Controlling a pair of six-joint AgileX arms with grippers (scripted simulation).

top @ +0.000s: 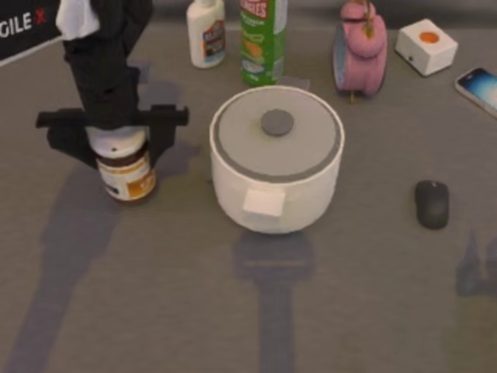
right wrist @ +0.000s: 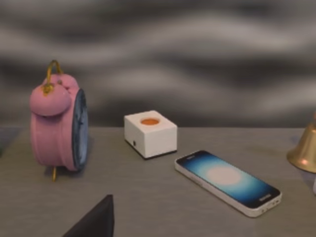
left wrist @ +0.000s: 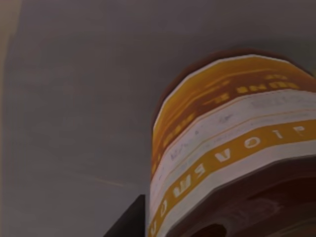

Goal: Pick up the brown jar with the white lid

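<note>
- Filling the lower right of the left wrist view, the brown jar (left wrist: 232, 148) shows its white-and-orange label close up, with grey tabletop (left wrist: 74, 98) behind it.
- From above, the left end effector (top: 115, 128) sits over the jar's white lid (top: 116, 142), its black crossbar spread to either side of the jar's top and its black fingers (top: 161, 144) coming down beside the lid; whether they press on the jar I cannot tell.
- Below the lid, the brown jar (top: 128, 177) appears to stand upright on the left half of the tabletop (top: 349, 311), label facing the near edge.
- Just to the jar's right, apart from it, stands a large white pot (top: 276, 159) with a grey-ringed lid and a grey knob.
- Along the far edge behind them are a white glue bottle (top: 206, 33) and a tall green can (top: 262, 40).
- Further right stand a pink alarm clock (top: 359, 48), a small white box with an orange button (top: 426, 45) and a smartphone (top: 480, 87) near the right edge.
- Nearer, on the right side, lies a dark computer mouse (top: 432, 203).
- The right wrist view looks across the clock (right wrist: 58, 126), the white box (right wrist: 150, 133), the phone (right wrist: 228, 181) and the edge of a brass bell (right wrist: 305, 150); only a dark corner of the right end effector (right wrist: 94, 219) shows, so its opening cannot be judged.
</note>
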